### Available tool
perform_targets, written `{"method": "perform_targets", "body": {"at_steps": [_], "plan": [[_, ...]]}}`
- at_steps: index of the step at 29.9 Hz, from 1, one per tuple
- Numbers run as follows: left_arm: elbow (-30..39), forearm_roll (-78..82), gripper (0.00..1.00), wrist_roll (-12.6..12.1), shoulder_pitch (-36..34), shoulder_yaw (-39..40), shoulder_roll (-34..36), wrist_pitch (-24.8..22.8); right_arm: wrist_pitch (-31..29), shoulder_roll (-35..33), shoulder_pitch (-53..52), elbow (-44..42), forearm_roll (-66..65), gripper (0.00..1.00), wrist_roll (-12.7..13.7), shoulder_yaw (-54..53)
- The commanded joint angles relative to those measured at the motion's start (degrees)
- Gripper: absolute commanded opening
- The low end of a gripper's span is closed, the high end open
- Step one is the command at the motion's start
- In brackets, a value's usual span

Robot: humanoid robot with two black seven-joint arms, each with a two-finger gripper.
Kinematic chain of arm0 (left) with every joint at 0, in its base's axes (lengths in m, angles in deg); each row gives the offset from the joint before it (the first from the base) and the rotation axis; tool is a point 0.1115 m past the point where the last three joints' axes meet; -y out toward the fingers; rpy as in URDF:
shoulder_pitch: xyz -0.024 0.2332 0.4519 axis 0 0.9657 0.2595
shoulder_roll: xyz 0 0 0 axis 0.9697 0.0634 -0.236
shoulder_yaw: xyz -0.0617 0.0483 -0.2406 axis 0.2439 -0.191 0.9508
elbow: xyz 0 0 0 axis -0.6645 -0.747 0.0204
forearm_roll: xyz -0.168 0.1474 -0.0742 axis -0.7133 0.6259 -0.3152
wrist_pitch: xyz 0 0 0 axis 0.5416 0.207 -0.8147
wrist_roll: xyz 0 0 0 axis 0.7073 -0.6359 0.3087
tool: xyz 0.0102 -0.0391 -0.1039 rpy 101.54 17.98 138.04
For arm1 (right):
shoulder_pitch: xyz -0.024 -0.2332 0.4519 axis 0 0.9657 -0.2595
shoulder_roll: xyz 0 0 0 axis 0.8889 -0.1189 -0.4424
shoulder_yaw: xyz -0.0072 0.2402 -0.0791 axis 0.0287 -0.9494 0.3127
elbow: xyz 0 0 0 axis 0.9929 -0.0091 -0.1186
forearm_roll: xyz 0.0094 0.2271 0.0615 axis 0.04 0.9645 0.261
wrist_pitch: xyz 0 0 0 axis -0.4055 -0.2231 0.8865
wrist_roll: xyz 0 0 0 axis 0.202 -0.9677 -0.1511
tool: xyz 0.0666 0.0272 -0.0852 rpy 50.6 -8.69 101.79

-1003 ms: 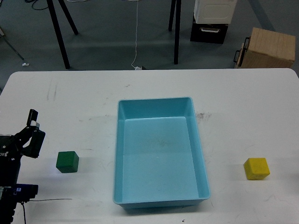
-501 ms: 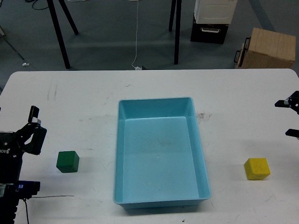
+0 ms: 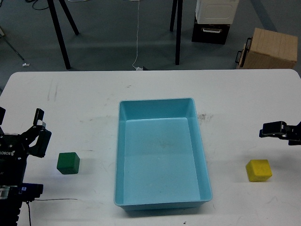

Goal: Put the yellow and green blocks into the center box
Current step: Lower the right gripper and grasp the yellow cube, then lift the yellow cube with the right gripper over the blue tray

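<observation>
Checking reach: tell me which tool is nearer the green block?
Left. The left tool sits just left of the green block; the right tool is far across the blue box, above the yellow block.

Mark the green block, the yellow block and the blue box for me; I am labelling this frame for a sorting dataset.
green block (image 3: 68,163): head view, on its front face.
yellow block (image 3: 258,170): head view, on its top face.
blue box (image 3: 155,102): head view, on its far rim.

One green block, one yellow block, one blue box.
</observation>
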Motion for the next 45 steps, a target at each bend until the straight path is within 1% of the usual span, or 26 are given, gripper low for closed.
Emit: {"method": "perform_targets", "body": {"at_steps": [1, 5, 11, 13, 14, 17, 18, 21, 22, 23, 24, 31, 33, 35, 38, 41, 43, 45], "plan": [[-1.0, 0.0, 1.00, 0.1, -1.0, -2.0, -0.1, 0.0, 0.0, 2.8, 0.0, 0.1, -2.3, 0.99, 0.0, 2.5], [-1.1, 1.0, 1.00, 0.2, -1.5, -3.4, -0.4, 0.0, 0.0, 4.3, -0.1, 0.1, -3.5, 0.99, 0.0, 4.4], [-2.3, 3.6, 1.00, 0.1, -2.0, -3.5, -2.4, 0.0, 0.0, 5.9, 0.0, 0.0, -4.6, 0.99, 0.0, 6.4], [-2.4, 3.7, 1.00, 0.1, -2.0, -3.5, -2.5, 0.0, 0.0, 6.1, 0.2, 0.0, -4.6, 0.96, 0.0, 6.4], [-2.4, 3.7, 1.00, 0.1, -2.0, -3.5, -2.5, 0.0, 0.0, 6.2, 0.3, 0.1, -4.6, 0.90, 0.0, 6.5], [-2.3, 3.7, 1.00, 0.1, -2.0, -3.5, -2.5, 0.0, 0.0, 6.1, 0.4, 0.0, -4.8, 0.69, 0.0, 6.7], [-2.3, 3.7, 1.00, 0.1, -2.0, -3.5, -2.5, 0.0, 0.0, 6.1, 0.4, 0.1, -4.8, 0.58, 0.0, 6.7], [-2.4, 3.7, 1.00, 0.1, -1.9, -3.5, -2.5, 0.0, 0.0, 6.1, 0.7, 0.0, -5.2, 0.19, 0.0, 6.7], [-2.4, 3.7, 1.00, 0.1, -1.9, -3.5, -2.6, 0.0, 0.0, 5.9, 0.7, 0.0, -5.2, 0.17, 0.0, 6.6], [-2.4, 3.7, 1.00, 0.1, -1.9, -3.5, -2.6, 0.0, 0.0, 5.7, 0.6, 0.2, -5.1, 0.05, 0.0, 6.6], [-2.4, 3.7, 1.00, 0.1, -1.8, -3.5, -2.6, 0.0, 0.0, 5.7, 0.5, 0.3, -5.1, 0.00, 0.0, 6.5], [-2.4, 3.7, 1.00, 0.1, -1.7, -3.5, -3.2, 0.0, 0.0, 5.1, -1.5, 1.8, -4.4, 0.00, 0.0, 4.7], [-2.3, 3.7, 1.00, 0.1, -1.6, -3.5, -3.3, 0.0, 0.0, 5.3, -5.2, 2.9, -2.9, 0.00, 0.0, 3.0], [-2.4, 3.7, 1.00, 0.1, -1.5, -3.5, -3.3, 0.0, 0.0, 6.4, -11.6, 2.8, 1.5, 0.00, 0.0, 2.8], [-2.4, 3.7, 1.00, 0.1, -1.4, -3.5, -3.3, 0.0, 0.0, 12.1, -21.8, 1.8, 7.9, 0.00, 0.0, 4.3], [-2.4, 3.7, 1.00, 0.2, -1.2, -3.5, -3.3, 0.0, 0.0, 19.0, -29.4, 0.1, 8.8, 0.00, 0.0, 8.9], [-2.4, 3.8, 1.00, 0.2, -1.2, -3.4, -3.3, 0.0, 0.0, 24.7, -32.4, -2.3, 9.0, 0.00, 0.0, 11.8], [-2.4, 3.8, 1.00, 0.1, -1.2, -3.4, -3.3, 0.0, 0.0, 30.0, -33.3, -5.5, 9.1, 0.00, 0.0, 13.7]]}}
